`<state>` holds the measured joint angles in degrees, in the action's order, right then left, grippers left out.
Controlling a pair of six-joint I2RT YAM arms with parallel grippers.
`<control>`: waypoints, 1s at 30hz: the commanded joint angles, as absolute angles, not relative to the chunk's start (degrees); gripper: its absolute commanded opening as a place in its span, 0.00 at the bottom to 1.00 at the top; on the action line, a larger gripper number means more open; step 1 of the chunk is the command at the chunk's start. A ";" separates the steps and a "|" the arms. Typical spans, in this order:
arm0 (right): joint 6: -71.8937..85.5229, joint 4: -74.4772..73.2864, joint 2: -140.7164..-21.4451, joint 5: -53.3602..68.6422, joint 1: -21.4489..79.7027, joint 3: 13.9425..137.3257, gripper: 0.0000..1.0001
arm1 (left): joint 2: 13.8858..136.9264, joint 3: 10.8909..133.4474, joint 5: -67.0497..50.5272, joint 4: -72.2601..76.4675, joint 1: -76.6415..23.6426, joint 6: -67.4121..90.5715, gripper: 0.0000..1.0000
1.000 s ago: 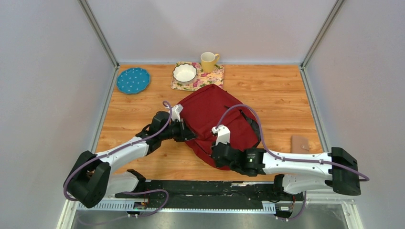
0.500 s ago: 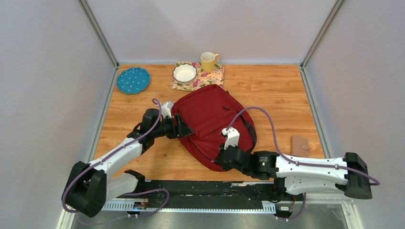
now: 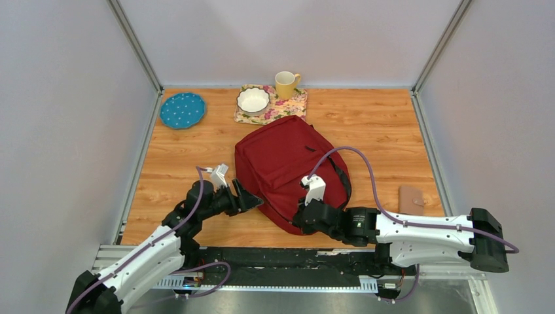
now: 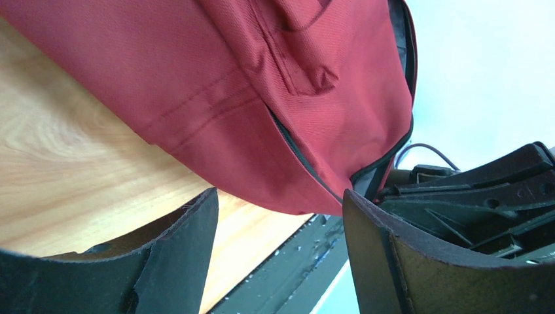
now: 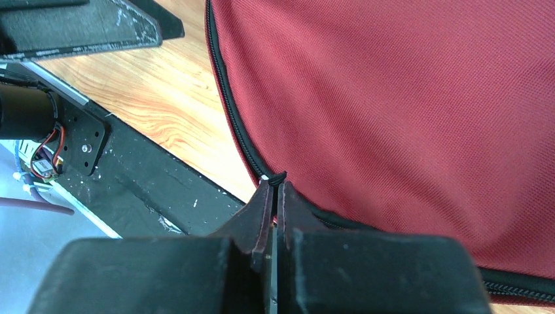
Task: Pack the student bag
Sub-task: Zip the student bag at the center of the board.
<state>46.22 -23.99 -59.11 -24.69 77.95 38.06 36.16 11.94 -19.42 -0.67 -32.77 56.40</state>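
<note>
While my right gripper (image 3: 298, 221) is pinched fully together on the black zipper pull (image 5: 277, 176) at the lower edge of the student bag (image 3: 288, 160), my left gripper (image 3: 250, 197) is spread wide with nothing in it. It sits just off the bag's lower-left edge, tips toward the fabric, and I can't tell if they touch it. Bag lies flat at frame centre on the wooden table (image 3: 386, 124). Its bottom corner is close to the black rail (image 3: 281, 256) along the table's lower edge, so little room there. Left wrist view: red side panel and zipper fill the top, bare wood shows lower left above my fingers (image 4: 177, 255). Open wood: a wide strip left of the bag, another on the right up to a small brown pouch (image 3: 411, 198) near the right edge. Upper edge is tight: the bag top just reaches the floral mat (image 3: 293, 104), which carries a white bowl (image 3: 252, 100), with a yellow mug (image 3: 285, 84) at its upper edge. Blue plate (image 3: 182, 110) upper left, well apart.
</note>
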 commanded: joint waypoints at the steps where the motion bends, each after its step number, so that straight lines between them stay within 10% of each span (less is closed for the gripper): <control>1: 45.18 -21.80 -58.80 -24.79 78.31 40.16 0.00 | 35.76 11.87 -9.77 -0.36 -39.79 64.49 0.77; 27: 44.21 -22.15 -57.22 -23.21 78.40 39.20 0.00 | 53.61 15.38 6.15 17.39 -54.93 72.69 0.78; 30: 43.16 -21.71 -56.78 -22.33 78.40 38.94 0.00 | 54.05 14.59 6.50 18.19 -55.02 71.90 0.53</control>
<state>44.97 -23.88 -58.61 -23.33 77.95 38.09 53.87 14.46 5.58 12.45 -54.68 72.07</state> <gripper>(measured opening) 0.011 0.663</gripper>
